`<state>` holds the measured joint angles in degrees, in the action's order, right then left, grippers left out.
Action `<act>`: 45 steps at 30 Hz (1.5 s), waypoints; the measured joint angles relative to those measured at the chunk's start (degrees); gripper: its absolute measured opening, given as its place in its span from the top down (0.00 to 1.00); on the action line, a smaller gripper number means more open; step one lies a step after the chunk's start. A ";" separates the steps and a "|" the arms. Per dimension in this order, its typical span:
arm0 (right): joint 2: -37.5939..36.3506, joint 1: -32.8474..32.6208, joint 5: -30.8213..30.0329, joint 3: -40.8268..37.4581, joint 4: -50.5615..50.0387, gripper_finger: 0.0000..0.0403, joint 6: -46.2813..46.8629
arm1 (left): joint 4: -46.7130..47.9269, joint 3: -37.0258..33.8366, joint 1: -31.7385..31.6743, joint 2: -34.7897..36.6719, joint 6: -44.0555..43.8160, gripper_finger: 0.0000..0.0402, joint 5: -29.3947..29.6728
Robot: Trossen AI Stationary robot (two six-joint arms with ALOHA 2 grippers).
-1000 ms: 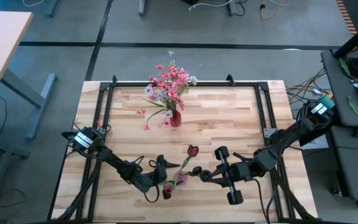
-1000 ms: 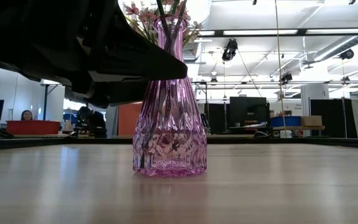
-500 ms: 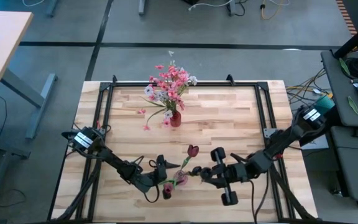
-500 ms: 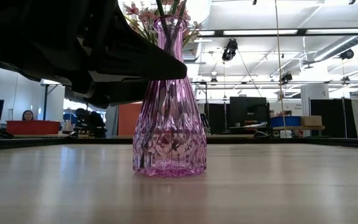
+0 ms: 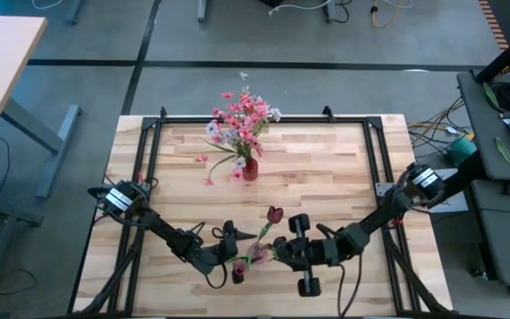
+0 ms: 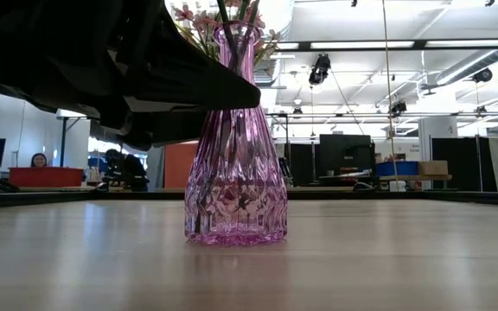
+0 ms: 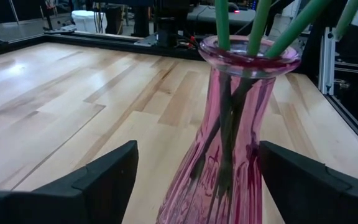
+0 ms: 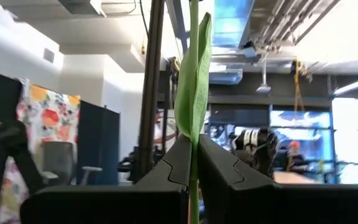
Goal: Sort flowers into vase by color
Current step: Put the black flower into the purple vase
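Even overhead light fell on the table [image 5: 326, 168], with only soft shadows under the arms. In the low view, ceiling strip lights [image 6: 361, 45] glared at 1 o'clock and a black, underexposed arm [image 6: 85, 69] filled 10 o'clock. The pink vase [image 7: 232, 130] stood sharp. The right wrist view's windows bloomed white at 3 o'clock.

Overhead and table-level cameras share the pink vase [image 6: 235, 138].
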<state>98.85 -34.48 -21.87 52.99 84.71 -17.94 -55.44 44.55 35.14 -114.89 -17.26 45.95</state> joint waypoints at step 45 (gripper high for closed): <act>3.91 4.74 -3.80 4.62 -11.77 0.94 -1.31 | 1.07 -0.04 0.00 0.00 0.02 0.23 -0.02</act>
<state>102.76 -29.74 -25.67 57.60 72.95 -19.25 -54.37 44.51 35.14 -114.89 -17.23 45.93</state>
